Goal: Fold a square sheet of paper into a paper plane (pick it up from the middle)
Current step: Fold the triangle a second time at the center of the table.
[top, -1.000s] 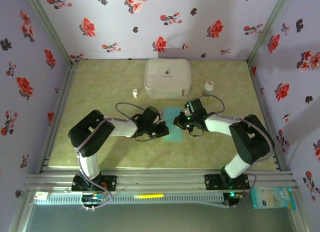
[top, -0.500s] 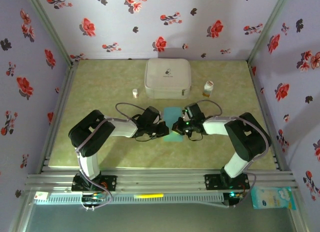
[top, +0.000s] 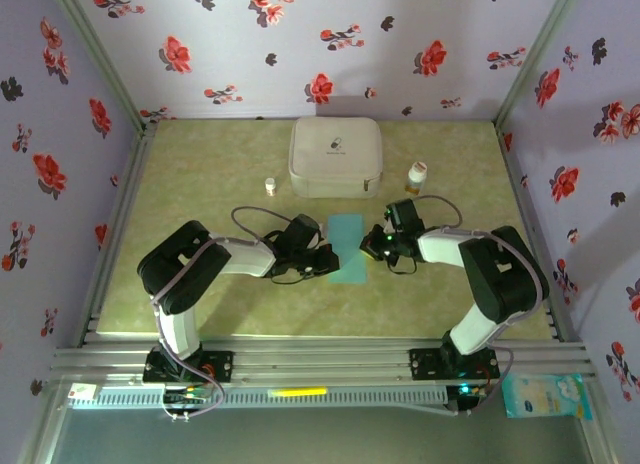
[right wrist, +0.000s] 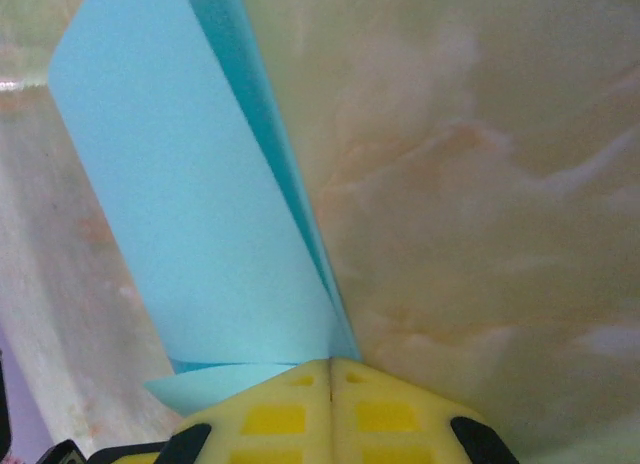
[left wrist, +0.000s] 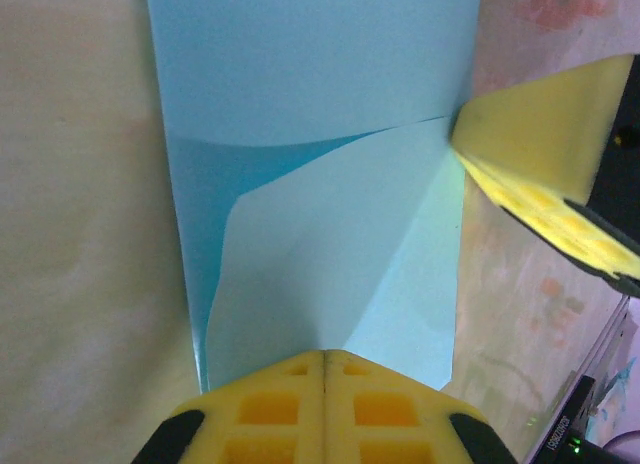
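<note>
Left gripper (top: 329,261), right gripper (top: 368,246) seemingly touch paper (top: 348,239) edges; table (top: 200,184) roomy.

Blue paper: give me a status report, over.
Left hand shut, right hand shut, both tips at edges of the paper. Paper partly folded, lying on table. Behind it, white case, apart.

A white case (top: 335,156) sits far back on the tabletop (top: 200,174), a tiny jar (top: 270,185) left, a capped bottle (top: 417,173) right.
</note>
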You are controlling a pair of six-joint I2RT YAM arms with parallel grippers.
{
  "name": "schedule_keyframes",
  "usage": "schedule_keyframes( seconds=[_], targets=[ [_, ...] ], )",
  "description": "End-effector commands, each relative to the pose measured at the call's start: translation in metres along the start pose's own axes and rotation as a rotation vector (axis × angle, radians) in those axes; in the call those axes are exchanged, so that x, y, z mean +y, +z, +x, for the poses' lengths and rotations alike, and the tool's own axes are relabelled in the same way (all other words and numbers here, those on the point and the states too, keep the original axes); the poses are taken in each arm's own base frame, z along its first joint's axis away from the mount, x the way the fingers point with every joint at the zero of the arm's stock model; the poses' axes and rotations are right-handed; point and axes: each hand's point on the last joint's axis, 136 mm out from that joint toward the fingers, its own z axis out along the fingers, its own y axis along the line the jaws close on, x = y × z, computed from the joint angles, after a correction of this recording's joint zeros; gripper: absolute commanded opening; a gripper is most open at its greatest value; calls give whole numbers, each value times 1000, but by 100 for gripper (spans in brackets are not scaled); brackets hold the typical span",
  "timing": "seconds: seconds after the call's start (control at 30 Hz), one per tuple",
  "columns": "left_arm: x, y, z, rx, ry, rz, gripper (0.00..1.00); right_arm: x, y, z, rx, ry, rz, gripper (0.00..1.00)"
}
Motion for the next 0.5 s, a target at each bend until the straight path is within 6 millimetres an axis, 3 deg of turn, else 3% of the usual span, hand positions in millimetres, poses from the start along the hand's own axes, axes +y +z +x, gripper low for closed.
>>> schedule_keyframes(
  seconds=[0.0, 0.2, 0.33, 0.47],
  targets=[
    [50, 4, 39, 107, -63, -161, 0, -8, -10, -14, -72, 4, 55, 0],
    [49, 5, 40, 105, -63, -159, 0, 17, -21, -10, -77, -22, -35, 2],
    [48, 5, 40, 103, -65, -157, 0, 31, -8, 5, -14, -43, -72, 2],
    [46, 4, 39, 99, -69, -152, 0, 12, 5, 9, -7, -24, 7, 1]
  ],
)
